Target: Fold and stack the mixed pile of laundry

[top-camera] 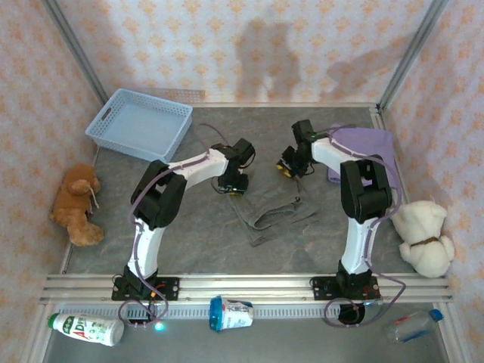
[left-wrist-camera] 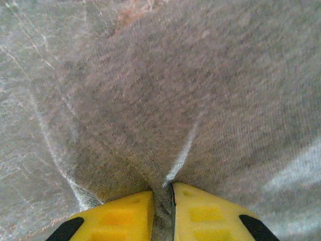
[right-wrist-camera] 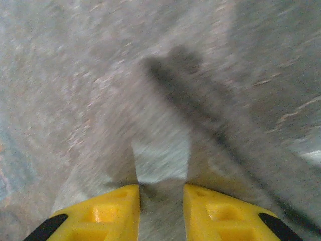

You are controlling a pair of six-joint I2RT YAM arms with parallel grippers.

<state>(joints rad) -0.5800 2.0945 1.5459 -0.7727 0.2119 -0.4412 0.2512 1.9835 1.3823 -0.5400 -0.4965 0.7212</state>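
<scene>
At mid-table, right gripper opens, empty, while left gripper [left-wrist-camera: 163, 195] clamps narrowly on the grey top [top-camera: 276, 215], presumably to spread it for folding.

Garments, two: one grey top [top-camera: 272, 213] crumpled mid-table toward the near edge, one lavender T-shirt [top-camera: 372, 144] at the far right corner. Plush toys, two: one brown plush toy [top-camera: 76, 204] at the left edge, one cream plush toy [top-camera: 423, 236] at the right edge; baskets, one: a light blue basket [top-camera: 140, 125] at the far left corner. Arms, two: left arm [top-camera: 162, 198] and right arm [top-camera: 364, 189]; drink containers in front of the near edge, three: a green-capped white bottle [top-camera: 85, 328], a blue-and-white container [top-camera: 231, 314], a clear bottle [top-camera: 412, 327].
</scene>
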